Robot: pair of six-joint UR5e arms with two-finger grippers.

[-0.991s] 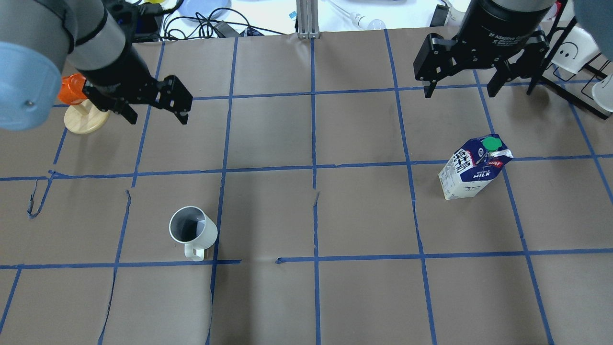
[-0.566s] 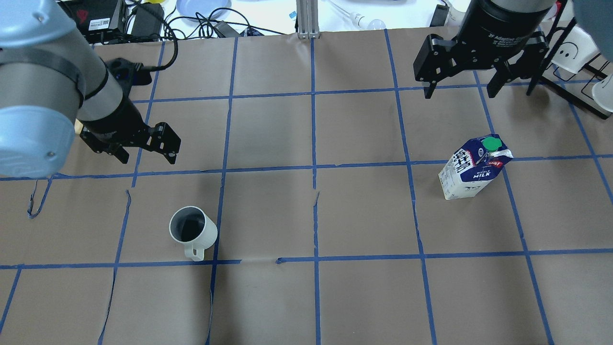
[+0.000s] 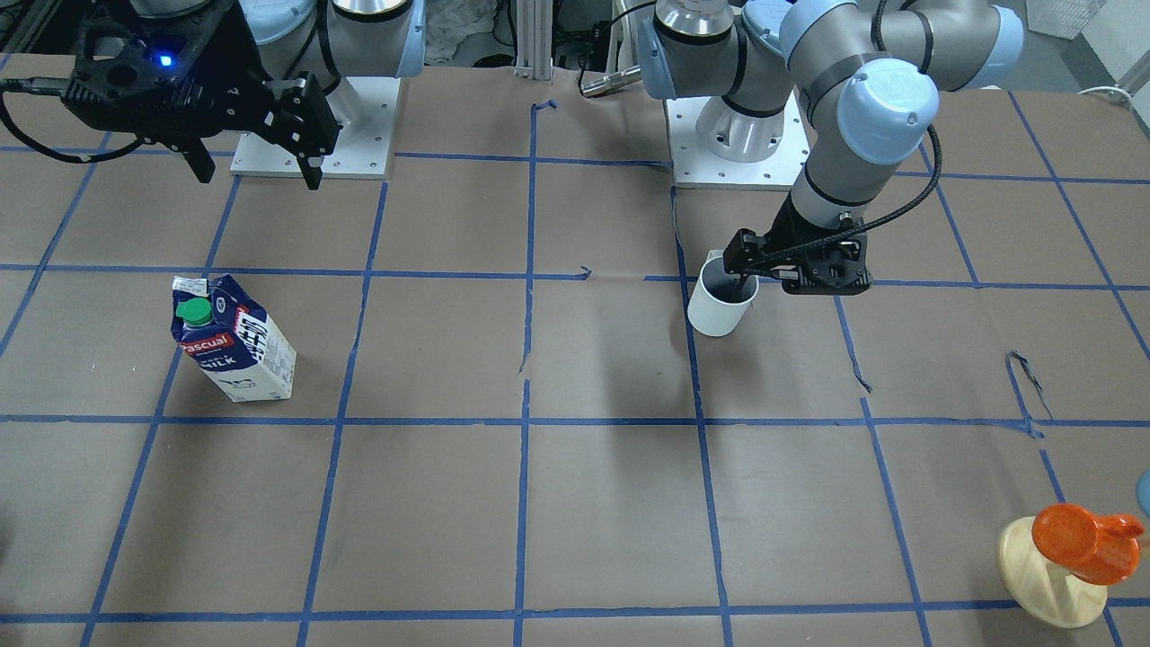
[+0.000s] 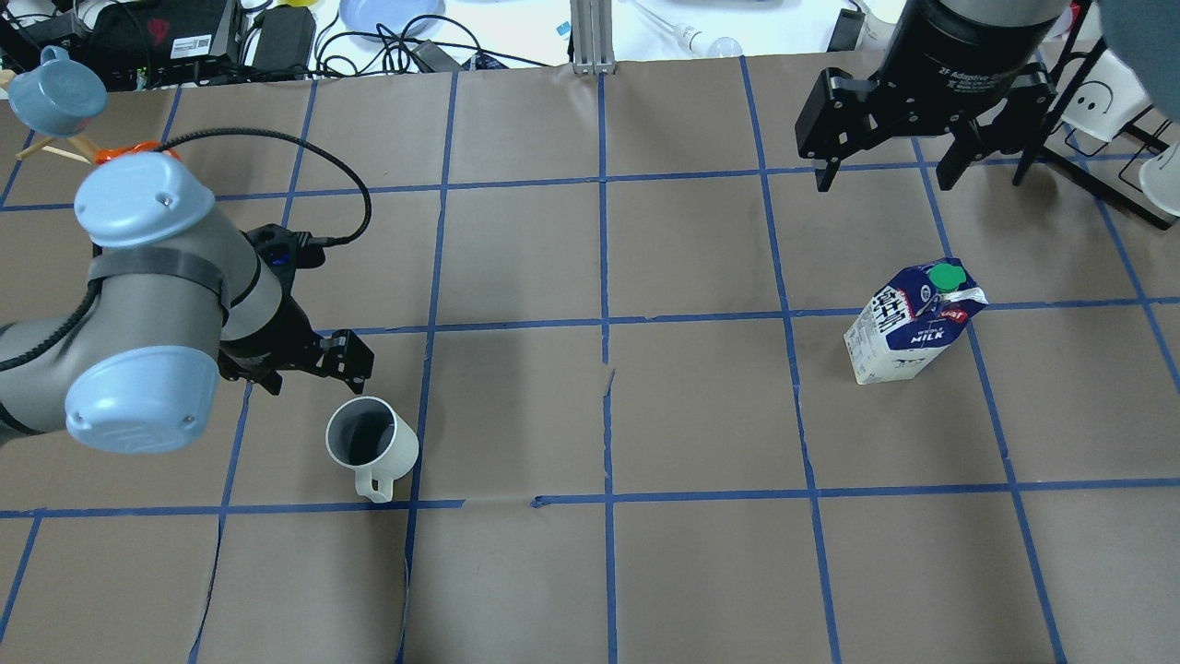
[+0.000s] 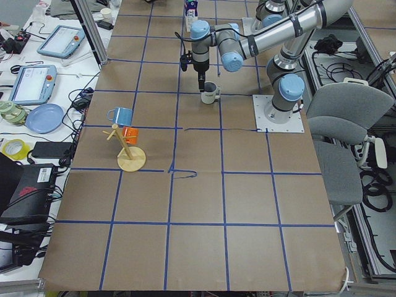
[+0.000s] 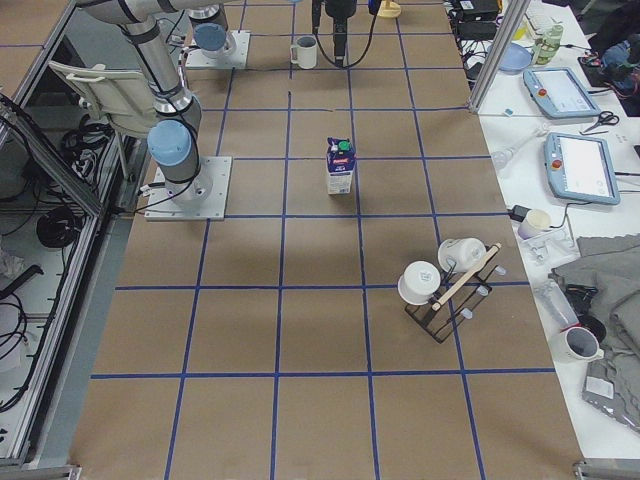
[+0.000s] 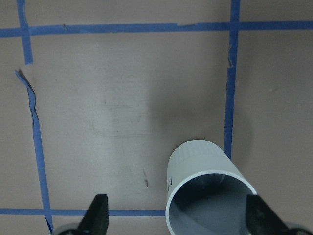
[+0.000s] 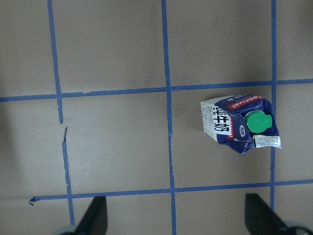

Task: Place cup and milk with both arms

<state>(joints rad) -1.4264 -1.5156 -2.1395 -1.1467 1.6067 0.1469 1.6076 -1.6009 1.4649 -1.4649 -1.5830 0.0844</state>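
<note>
Your left wrist view crops the cup at the rim, handle out of frame; overhead, left arm hides most of the orange cup.

- The milk carton has a red label with the white word "Pascual".
- Below it, on the dark blue part, white letters say "MILK". From overhead, a smaller "WHOLE" sits just above that word.
- One white side of the carton has big dark Chinese signs. They look like 牛奶.
- The black round body above the right gripper has white print that starts "2F Adaptive". The rest is hidden.
- The white cup on the rack has a little smiling face drawn on it.
- The black box at the far edge has a white sticker with a bar code, too small to read.
</note>
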